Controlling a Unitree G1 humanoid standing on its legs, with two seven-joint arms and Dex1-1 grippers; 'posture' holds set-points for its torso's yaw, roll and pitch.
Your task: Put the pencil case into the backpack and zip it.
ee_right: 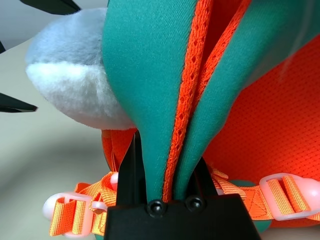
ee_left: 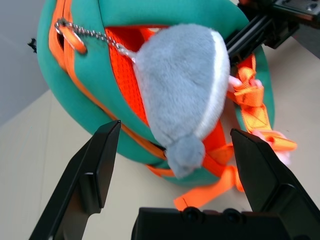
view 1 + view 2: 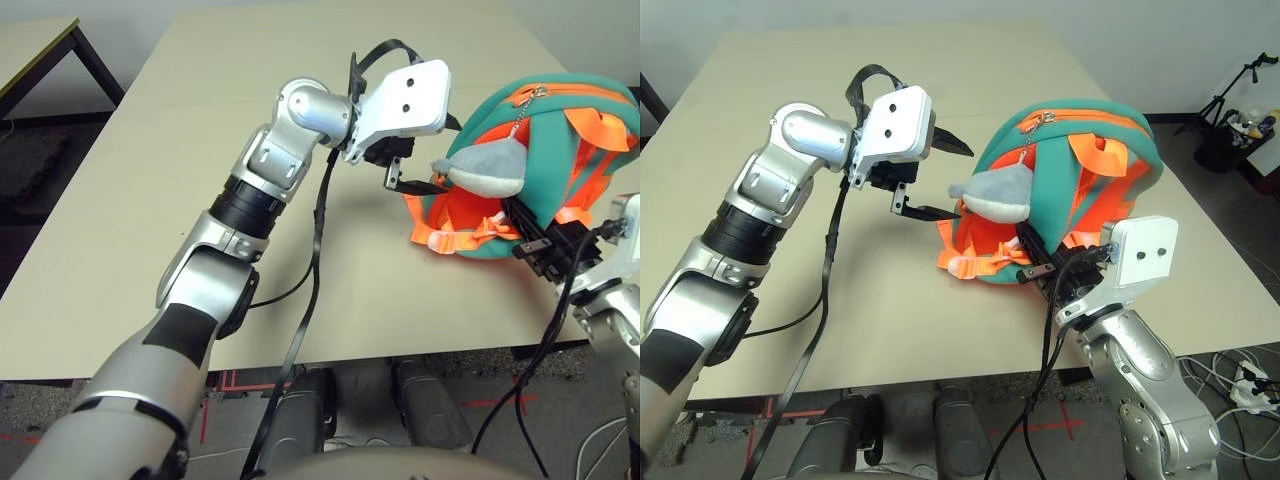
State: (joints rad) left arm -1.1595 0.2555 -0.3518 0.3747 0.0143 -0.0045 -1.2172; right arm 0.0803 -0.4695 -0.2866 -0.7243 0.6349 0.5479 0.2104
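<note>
Backpack stands upright at the right side of the table, strap side facing the robot, grey shark charm hanging from the zipper pull on a bead chain. Zipper along the top looks closed; pencil case not located in the frames, so likely inside already (judgement). Step in hand reads as finishing the zip: keep the bag braced upright and check the pull sits at its end stop. Right gripper is clenched on a teal shoulder strap, steadying the bag from the near side. Left gripper is released, jaws spread wide, empty, just left of the charm, touching nothing.
</note>
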